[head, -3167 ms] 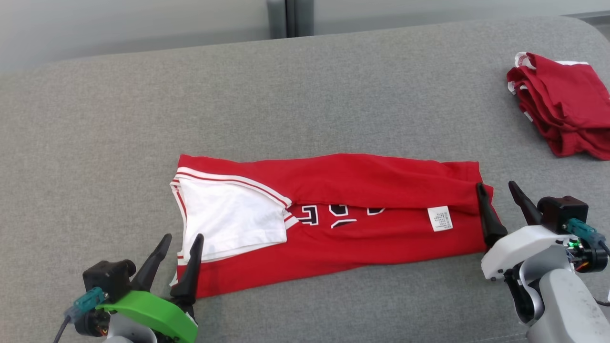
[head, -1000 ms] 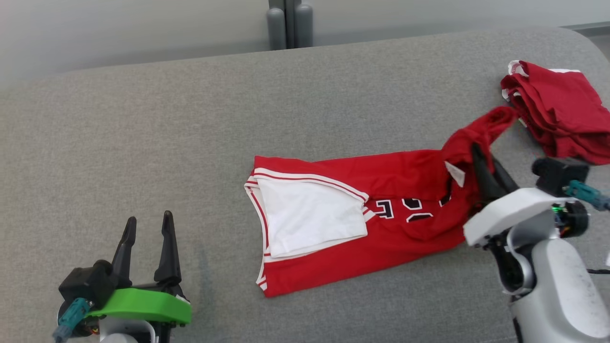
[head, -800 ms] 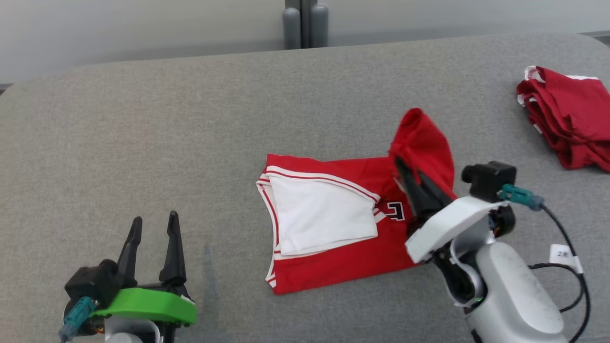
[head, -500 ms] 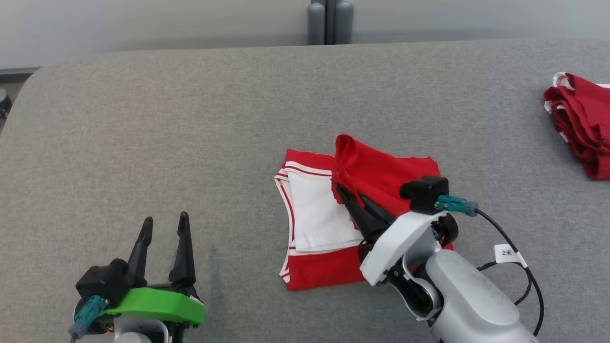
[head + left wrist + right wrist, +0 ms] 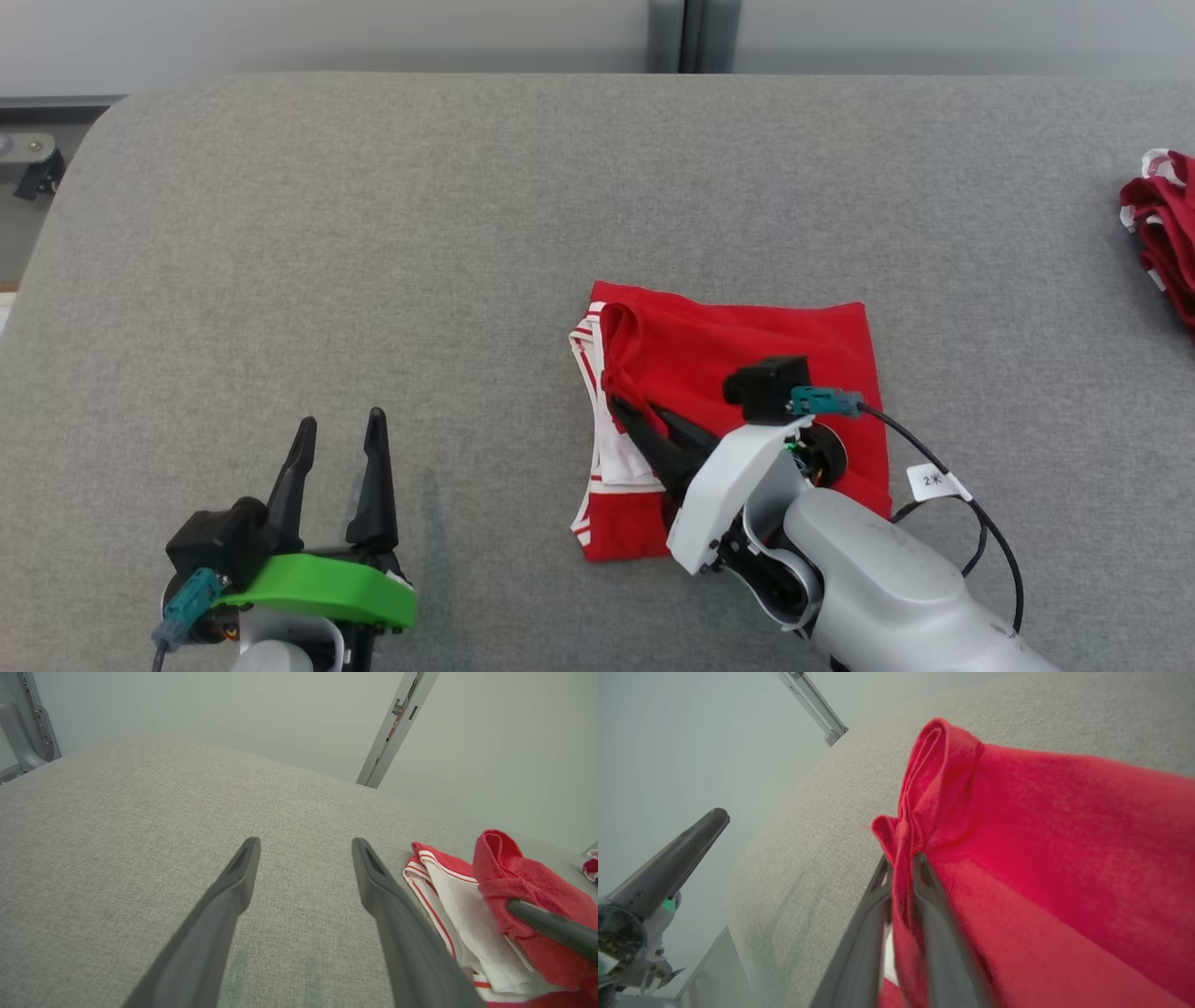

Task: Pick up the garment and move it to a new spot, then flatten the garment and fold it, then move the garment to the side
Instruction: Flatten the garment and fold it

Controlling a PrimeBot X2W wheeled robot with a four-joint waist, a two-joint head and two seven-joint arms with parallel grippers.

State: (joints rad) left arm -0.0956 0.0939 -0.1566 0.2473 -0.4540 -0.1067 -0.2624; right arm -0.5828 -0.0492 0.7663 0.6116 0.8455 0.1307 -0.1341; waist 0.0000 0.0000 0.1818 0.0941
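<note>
The red garment (image 5: pixel 775 341) with white trim lies folded in half on the grey padded surface (image 5: pixel 373 233). Its red upper layer covers most of the white part, of which a strip (image 5: pixel 616 457) shows at the left. My right gripper (image 5: pixel 635 408) is shut on the bunched edge of that upper layer, just above the garment's left end. In the right wrist view the right gripper (image 5: pixel 902 861) pinches a ridge of the garment (image 5: pixel 1041 826). My left gripper (image 5: pixel 341 422) stands open at the lower left, apart from the cloth. The left wrist view shows the left gripper (image 5: pixel 306 842) and the garment (image 5: pixel 467 905) beyond its right finger.
A pile of red clothes (image 5: pixel 1162 233) lies at the right edge of the surface. A grey post (image 5: pixel 691 37) stands behind the far edge. The surface's rounded left corner (image 5: pixel 84 168) drops off to a dark fitting (image 5: pixel 33 168). My right arm's cable (image 5: pixel 971 504) hangs over the garment's right side.
My right gripper has carried the garment's right end up and over to the left, laying it across the white part. The head camera has swung left. The left gripper stays open.
</note>
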